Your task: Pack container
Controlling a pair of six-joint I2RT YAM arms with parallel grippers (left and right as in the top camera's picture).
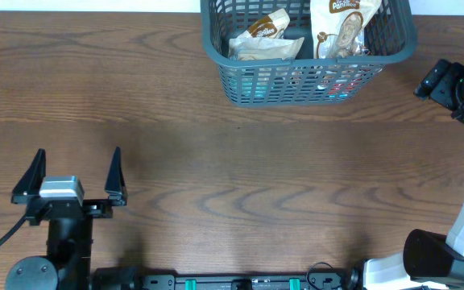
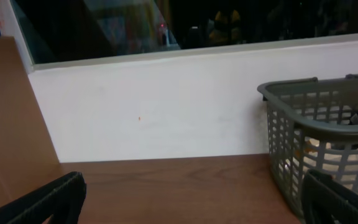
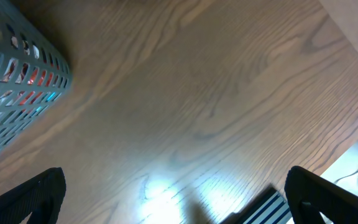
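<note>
We see a brown table (image 1: pixel 240 177) with dark wood grain running along its length. One thing stands directly on it: a grey-teal plastic basket (image 1: pixel 308 80) with slotted walls, upright on its flat bottom near the far edge. The wood stretches well out to the left of the basket and forward from it to the near edge. In front of the basket, the surface shows a pale patch of reflected light.

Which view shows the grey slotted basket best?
Overhead: the dark grey-teal slotted plastic basket shows its rim, front wall and beige snack packets inside, top edge cropped. Left wrist catches one corner side-on; right wrist only a sliver of wall.
</note>
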